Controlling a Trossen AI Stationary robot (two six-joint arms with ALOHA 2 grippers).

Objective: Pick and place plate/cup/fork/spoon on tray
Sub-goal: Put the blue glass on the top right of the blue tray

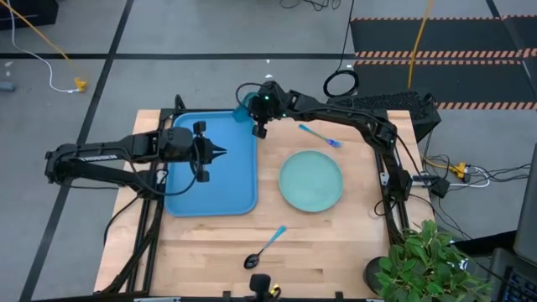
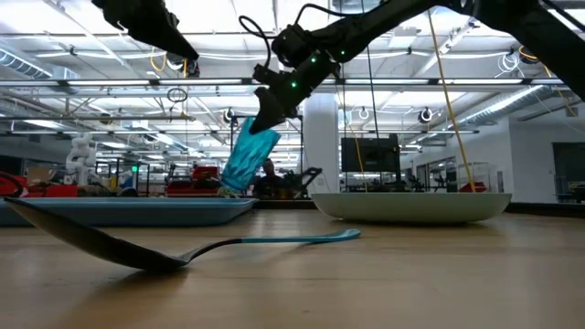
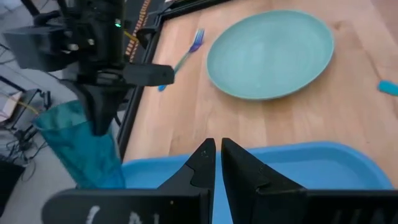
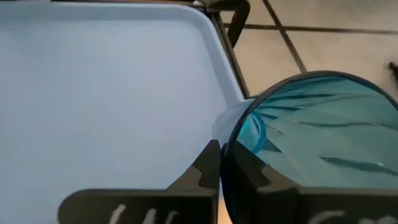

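Over the tray's (image 1: 185,197) far corner, right hand (image 1: 254,110) clamped on the tilted, unlabeled cup (image 1: 243,108); left hand (image 1: 220,153) closed, empty.

Bright blue tray (image 1: 210,180), mint-green plate (image 1: 310,180), translucent teal cup (image 2: 249,157), black-bowled blue-handled spoon (image 1: 267,248), pale wood table (image 1: 336,243).

Right gripper (image 1: 254,113) clamped, left gripper (image 1: 220,153) closed

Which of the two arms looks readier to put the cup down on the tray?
The right. Its gripper already pinches the cup by the rim, tilted above the tray's far corner. The left gripper hangs shut and empty over the tray.
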